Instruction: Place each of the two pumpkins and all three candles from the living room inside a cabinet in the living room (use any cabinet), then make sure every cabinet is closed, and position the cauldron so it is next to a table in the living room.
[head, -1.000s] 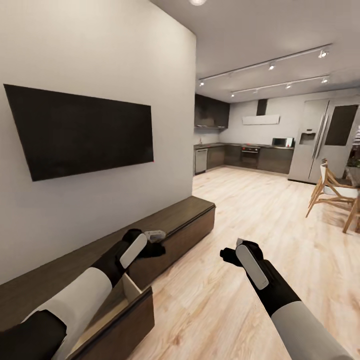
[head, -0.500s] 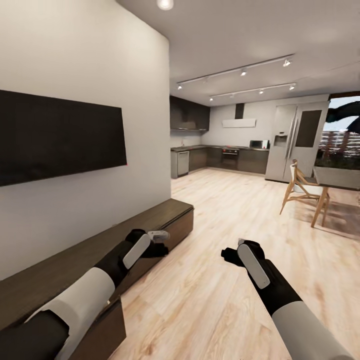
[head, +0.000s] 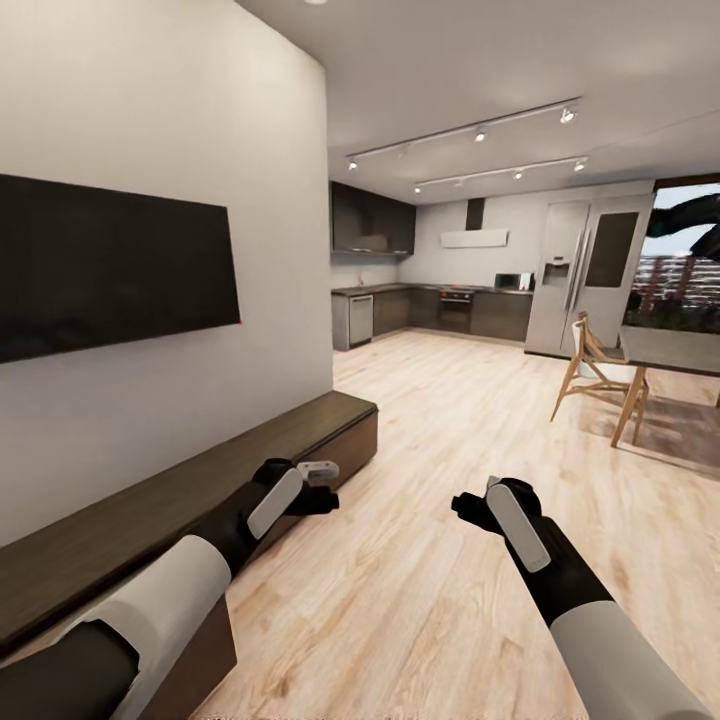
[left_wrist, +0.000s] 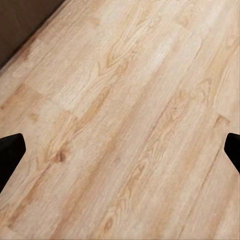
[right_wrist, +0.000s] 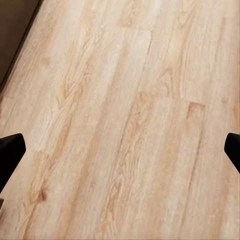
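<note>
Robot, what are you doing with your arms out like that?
The robot is beside the long dark cabinet under the wall TV, facing the kitchen. Both arms are stretched out in front over the wooden floor. The left pincer and right pincer are open and empty, with only floorboards between their fingertips. Ahead on the right stand a table and a wooden chair. Nothing is being carried at the moment.

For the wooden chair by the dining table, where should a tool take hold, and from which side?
Probably the top of the chair's slanted backrest, approached from the open floor on the kitchen side: the table blocks the other side. Finer detail is too small to tell.
</note>
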